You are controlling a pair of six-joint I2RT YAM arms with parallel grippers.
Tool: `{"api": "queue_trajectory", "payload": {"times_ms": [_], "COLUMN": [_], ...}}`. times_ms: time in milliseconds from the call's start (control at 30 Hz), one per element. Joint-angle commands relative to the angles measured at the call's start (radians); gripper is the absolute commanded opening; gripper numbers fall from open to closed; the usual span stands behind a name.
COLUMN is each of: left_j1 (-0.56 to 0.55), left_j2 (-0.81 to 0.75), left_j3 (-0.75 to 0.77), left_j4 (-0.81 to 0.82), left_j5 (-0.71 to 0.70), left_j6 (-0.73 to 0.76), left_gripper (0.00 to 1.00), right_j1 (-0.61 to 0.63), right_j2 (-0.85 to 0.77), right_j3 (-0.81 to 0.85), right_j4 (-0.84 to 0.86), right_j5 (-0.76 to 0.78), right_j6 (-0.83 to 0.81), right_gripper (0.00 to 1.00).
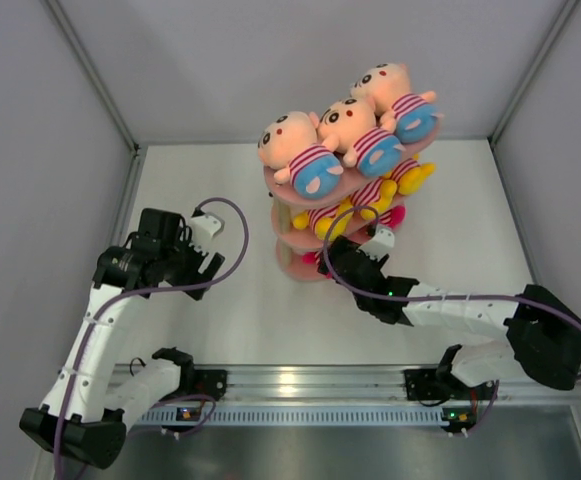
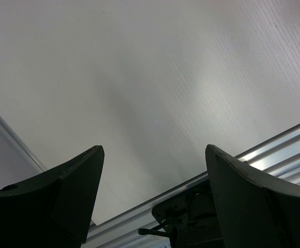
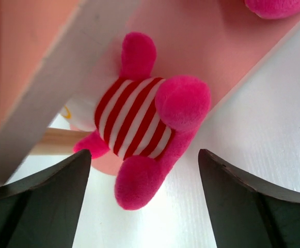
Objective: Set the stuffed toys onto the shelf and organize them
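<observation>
The right gripper (image 3: 144,160) stands wide open with nothing held, its two dark fingers on either side of a pink toy (image 3: 134,116) that lies just ahead of them. This toy wears a red-and-white striped shirt and rests at the rim of the lowest board of the shelf (image 1: 288,262), its plump legs seeming to hang over the edge toward the white table (image 3: 253,119). It looks light, soft and squashy, so it should give under the fingers rather than slip or break. The striped middle of the body looks like the surest place to pinch, since a leg would likely flop. The right arm reaches low across the table from its base on the right, forearm nearly level, wrist aimed at the bottom tier. On the pink three-tier shelf above, three peach toys (image 1: 355,130) in blue shorts lie in a row on the top board, and yellow toys (image 1: 320,217) lie on the middle one. The left gripper (image 2: 155,150) is also open wide and empty, looking down at bare table and a metal rail (image 2: 273,150). The left arm is folded at the elbow on the left, well apart from the shelf.
</observation>
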Motion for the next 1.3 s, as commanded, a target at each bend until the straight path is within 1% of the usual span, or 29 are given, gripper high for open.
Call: {"api": "queue_trajectory", "payload": {"times_ms": [0, 67, 100, 133, 167, 200, 233, 267, 333, 367, 400, 467, 500, 533, 567, 600, 633, 667, 700, 767, 800, 833, 867, 900, 1000, 1067, 1267], "left_j1": [-0.001, -0.001, -0.001, -0.001, -0.001, -0.001, -0.001, -0.001, -0.001, -0.001, -0.001, -0.001, -0.001, -0.001, -0.001, -0.001, -0.001, -0.001, -0.001, -0.001, -0.001, -0.001, -0.001, -0.001, -0.001, 0.000, 0.000], "left_j2": [-0.009, -0.012, -0.015, -0.015, -0.015, -0.012, -0.012, -0.012, -0.015, -0.016, -0.018, -0.027, -0.030, -0.039, -0.041, -0.044, -0.050, -0.053, -0.059, -0.067, -0.079, -0.084, -0.094, -0.114, -0.162, -0.180, -0.203], "left_j3": [-0.005, -0.007, -0.007, -0.010, -0.010, -0.011, -0.011, -0.011, -0.013, -0.013, -0.014, -0.017, -0.020, -0.025, -0.036, -0.043, -0.051, -0.072, -0.083, -0.117, -0.128, -0.154, -0.169, -0.184, -0.255, -0.284, -0.355], "left_j4": [0.037, 0.039, 0.040, 0.039, 0.039, 0.039, 0.040, 0.040, 0.039, 0.039, 0.039, 0.039, 0.040, 0.040, 0.039, 0.043, 0.052, 0.060, 0.071, 0.094, 0.103, 0.111, 0.130, 0.143, 0.203, 0.235, 0.334], "left_j5": [0.003, 0.004, 0.006, 0.006, 0.006, 0.005, 0.004, 0.003, -0.002, -0.005, -0.008, -0.015, -0.018, -0.020, -0.029, -0.035, -0.044, -0.072, -0.078, -0.129, -0.156, -0.169, -0.179, -0.208, -0.273, -0.311, -0.328], "left_j6": [-0.008, -0.006, -0.006, -0.009, -0.009, -0.012, -0.015, -0.017, -0.020, -0.020, -0.021, -0.026, -0.029, -0.029, -0.031, -0.031, -0.034, -0.044, -0.050, -0.067, -0.073, -0.081, -0.083, -0.084, -0.083, -0.087, -0.084], "left_gripper": [0.85, 0.85, 0.85, 0.85, 0.85, 0.85, 0.85, 0.85, 0.85, 0.85, 0.85, 0.85, 0.85, 0.86, 0.86, 0.86, 0.86, 0.86, 0.86, 0.85, 0.85, 0.85, 0.85, 0.85, 0.86, 0.86, 0.86], "right_j1": [-0.005, -0.005, -0.005, -0.006, -0.006, -0.012, -0.020, -0.032, -0.118, -0.165, -0.267, -0.355, -0.432, -0.469, -0.506, -0.590, -0.641, -0.688, -0.794, -0.900, -1.005, -1.059, -1.099, -1.168, -1.251, -1.261, -1.261], "right_j2": [-0.095, -0.167, -0.195, -0.257, -0.291, -0.325, -0.398, -0.437, -0.536, -0.564, -0.589, -0.659, -0.682, -0.725, -0.738, -0.747, -0.727, -0.700, -0.628, -0.548, -0.508, -0.444, -0.418, -0.378, -0.347, -0.353, -0.488], "right_j3": [-0.030, -0.066, -0.084, -0.121, -0.139, -0.170, -0.182, -0.196, -0.244, -0.254, -0.265, -0.267, -0.267, -0.265, -0.262, -0.268, -0.270, -0.265, -0.247, -0.225, -0.196, -0.179, -0.164, -0.135, -0.092, -0.083, -0.139], "right_j4": [0.005, -0.035, -0.041, -0.079, -0.117, -0.137, -0.162, -0.177, -0.176, -0.193, -0.267, -0.346, -0.386, -0.423, -0.435, -0.431, -0.393, -0.386, -0.380, -0.368, -0.377, -0.398, -0.411, -0.426, -0.464, -0.480, -0.423], "right_j5": [-0.028, -0.037, -0.037, -0.034, -0.026, -0.028, -0.032, -0.076, -0.190, -0.291, -0.317, -0.338, -0.348, -0.364, -0.414, -0.460, -0.518, -0.610, -0.649, -0.747, -0.750, -0.738, -0.724, -0.694, -0.609, -0.560, -0.575], "right_j6": [-0.030, -0.028, -0.028, -0.024, -0.028, -0.037, -0.042, -0.091, -0.180, -0.230, -0.249, -0.310, -0.333, -0.361, -0.399, -0.415, -0.439, -0.465, -0.473, -0.491, -0.493, -0.493, -0.497, -0.499, -0.525, -0.534, -0.556], "right_gripper": [0.85, 0.90, 0.90, 0.91, 0.95, 0.97, 0.99, 0.99, 0.99, 0.99, 0.99, 0.99, 0.99, 0.99, 1.00, 0.99, 0.99, 0.99, 1.00, 0.99, 0.99, 0.99, 0.99, 0.99, 0.99, 0.99, 1.00]}}
